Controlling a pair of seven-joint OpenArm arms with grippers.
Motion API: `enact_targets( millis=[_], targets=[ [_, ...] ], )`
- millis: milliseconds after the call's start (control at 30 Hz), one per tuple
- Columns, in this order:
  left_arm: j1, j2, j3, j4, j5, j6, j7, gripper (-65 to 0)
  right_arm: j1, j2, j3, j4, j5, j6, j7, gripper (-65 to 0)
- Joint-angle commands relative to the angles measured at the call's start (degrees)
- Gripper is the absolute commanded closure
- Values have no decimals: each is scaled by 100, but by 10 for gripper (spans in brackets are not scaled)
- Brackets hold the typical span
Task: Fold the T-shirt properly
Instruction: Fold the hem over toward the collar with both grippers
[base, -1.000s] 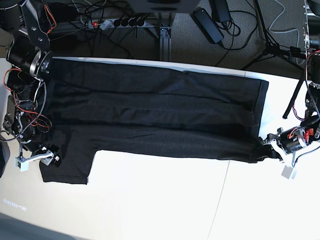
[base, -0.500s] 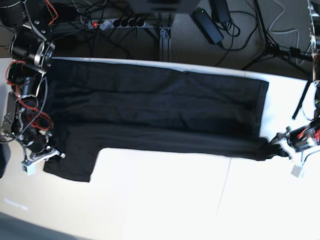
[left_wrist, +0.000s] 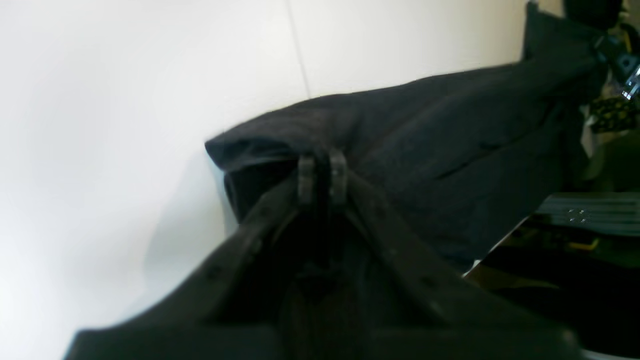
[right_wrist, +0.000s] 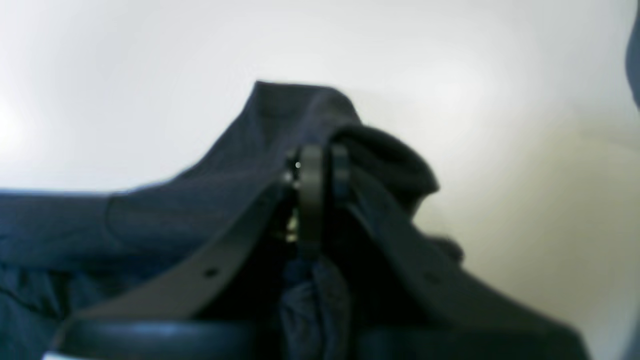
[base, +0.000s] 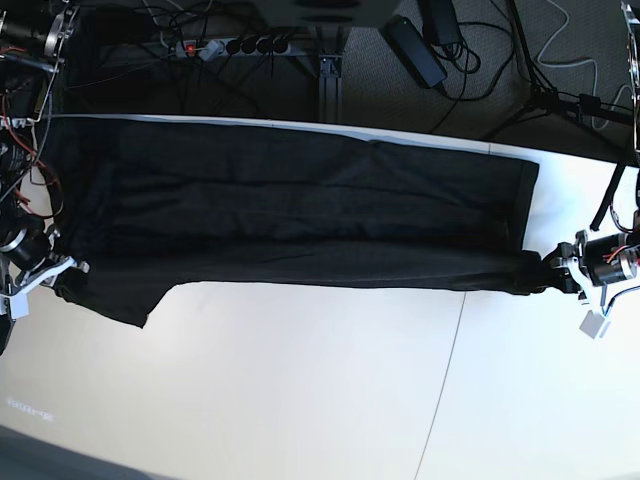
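Both claws are pinching the black T-shirt (base: 300, 215), lying stretched across the far half of the white counter (base: 330, 390): left claw (base: 556, 276) gripping its right end, right claw (base: 58, 274) its left. Lifting should be level and matched, keeping the near edge taut.

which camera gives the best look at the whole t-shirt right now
The base view: the T-shirt lies stretched across the table between both grippers. The left wrist view shows the pinched end and much of the shirt stretching away, and the right wrist view only bunched fabric at its jaws.
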Motion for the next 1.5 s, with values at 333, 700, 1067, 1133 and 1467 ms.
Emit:
enact_targets(
  millis=[333,700,1067,1133,1467],
  targets=[
    [0,-142,-52,83,-146,-115,103,0,-730,227,219,577,63,328,125,0],
    [0,-142,-52,83,-142,-115,125,0,-669,232,470,549,-286,295,608,-351],
    [2,-142,-52,83,-149,-115,210,0,459,236,717,-1088,-739,291,586,-351],
    [2,-142,-52,83,-149,-115,212,0,577,234,717,-1421,-732,291,586,-351],
    [0,-142,-52,83,-216,-115,208,0,645,13,710,-1847,-361,295,402,-351]
  ],
)
